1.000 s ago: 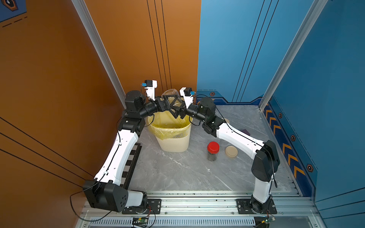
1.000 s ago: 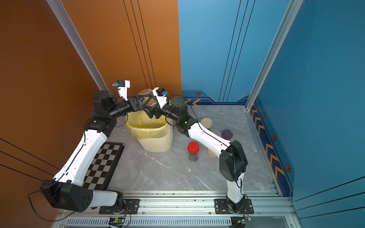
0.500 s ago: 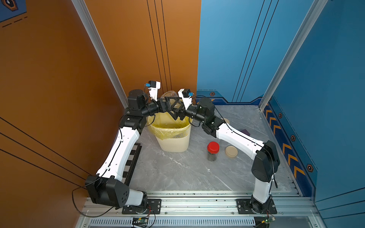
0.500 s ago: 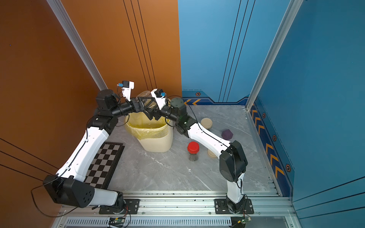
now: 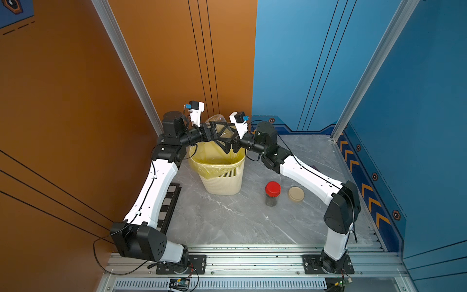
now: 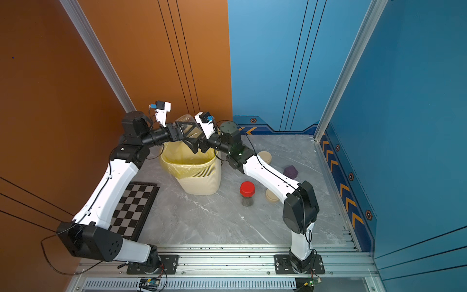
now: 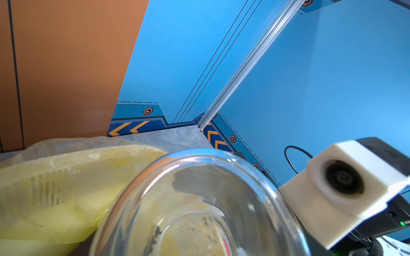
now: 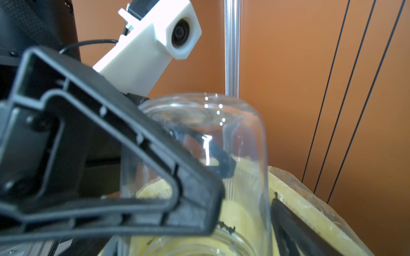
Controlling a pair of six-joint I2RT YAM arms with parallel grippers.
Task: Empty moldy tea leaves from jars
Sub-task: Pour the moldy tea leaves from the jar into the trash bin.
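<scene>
A clear lidless jar (image 5: 216, 120) (image 6: 185, 120) hangs mouth-down over the bin's yellow bag (image 5: 214, 158). My left gripper (image 5: 222, 134) (image 6: 187, 132) is shut on it; one of its black fingers (image 8: 133, 155) crosses the glass (image 8: 221, 133). My right gripper (image 5: 232, 142) (image 6: 197, 144) is open, and one finger (image 8: 295, 230) stands just off the jar wall. A few dark tea leaves (image 8: 226, 228) cling at the jar mouth. The left wrist view looks through the jar's base (image 7: 199, 199). A red-lidded jar (image 5: 272, 193) (image 6: 247, 193) holding dark leaves stands on the table.
The cream slatted bin (image 5: 222, 179) (image 6: 199, 182) stands at the back left. A loose beige lid (image 5: 296, 194) (image 6: 271, 197) lies beside the red-lidded jar. Another beige lid (image 6: 265, 156) and a purple object (image 6: 290, 172) sit behind my right arm. A chessboard (image 6: 131, 207) lies on the left.
My right gripper's jaws have opened off the upturned jar. The left gripper has closed onto it, and its wrist has turned a little.
</scene>
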